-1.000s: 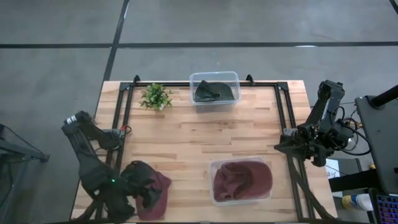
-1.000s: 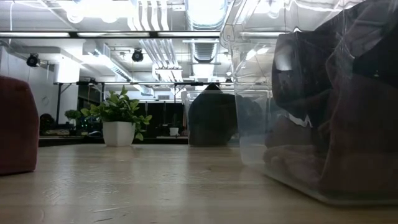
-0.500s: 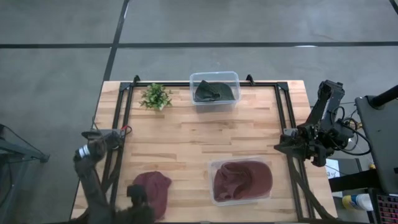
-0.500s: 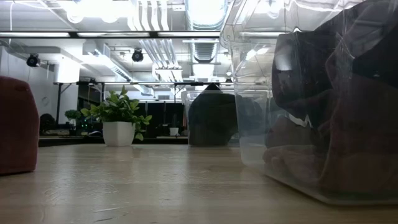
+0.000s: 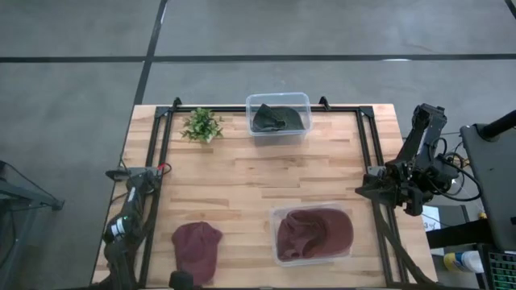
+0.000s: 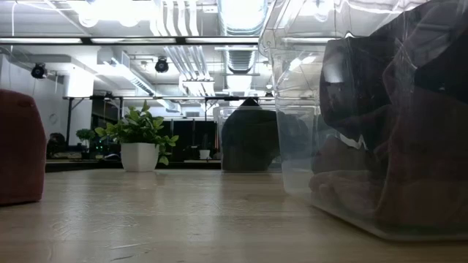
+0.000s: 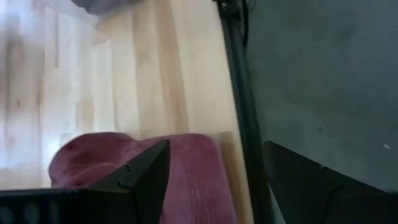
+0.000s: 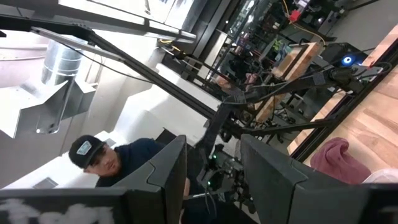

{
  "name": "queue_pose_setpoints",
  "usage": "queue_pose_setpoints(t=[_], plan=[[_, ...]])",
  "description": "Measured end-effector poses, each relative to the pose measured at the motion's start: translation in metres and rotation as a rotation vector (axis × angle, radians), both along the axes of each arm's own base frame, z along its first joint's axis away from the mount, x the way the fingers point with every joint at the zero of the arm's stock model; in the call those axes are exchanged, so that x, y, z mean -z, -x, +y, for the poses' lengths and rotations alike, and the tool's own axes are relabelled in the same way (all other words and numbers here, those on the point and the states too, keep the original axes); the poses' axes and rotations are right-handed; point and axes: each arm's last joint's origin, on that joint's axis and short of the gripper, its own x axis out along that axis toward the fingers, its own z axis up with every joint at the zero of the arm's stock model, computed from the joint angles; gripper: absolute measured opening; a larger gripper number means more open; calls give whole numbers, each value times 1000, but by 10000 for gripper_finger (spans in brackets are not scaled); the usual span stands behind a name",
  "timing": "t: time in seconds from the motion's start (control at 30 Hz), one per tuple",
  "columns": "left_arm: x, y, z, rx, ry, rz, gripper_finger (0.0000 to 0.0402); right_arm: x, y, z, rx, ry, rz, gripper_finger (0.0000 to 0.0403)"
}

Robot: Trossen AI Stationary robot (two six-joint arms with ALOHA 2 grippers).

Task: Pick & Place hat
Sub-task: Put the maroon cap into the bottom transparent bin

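A maroon hat [image 5: 197, 250] lies flat on the wooden table near its front left corner; it also shows at the left of the low view as the hat [image 6: 18, 157]. My left gripper [image 7: 214, 180] hovers open at the table's near edge [image 5: 179, 279], just in front of the hat [image 7: 186, 168], touching nothing. My right gripper [image 8: 214, 180] waits open and empty at the table's right edge [image 5: 367, 189], pointing up into the room.
A clear bin [image 5: 313, 234] holding maroon hats stands front right, close to the low camera [image 6: 380, 109]. Another bin [image 5: 278, 113] with a dark green hat sits at the far middle, a potted plant [image 5: 201, 125] to its left. A person [image 8: 106, 158] stands beyond the table.
My left gripper, which hung over the maroon hat, has swung toward the table's near edge and gone down, rolling as it went; its arm has dropped along the left edge. The hat now lies uncovered in the same spot.
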Motion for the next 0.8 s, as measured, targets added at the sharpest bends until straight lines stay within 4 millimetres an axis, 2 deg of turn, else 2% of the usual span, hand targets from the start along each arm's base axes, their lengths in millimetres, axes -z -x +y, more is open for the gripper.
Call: queue_pose_setpoints(t=[0.27,0.47,0.8], plan=[[18,-4,0,-68,-14,29,248,0,0,0,0,0,0,146],[27,-8,5,-212,45,69,248,0,0,0,0,1,0,146],[28,-7,5,-277,87,75,248,0,0,0,0,1,0,146]])
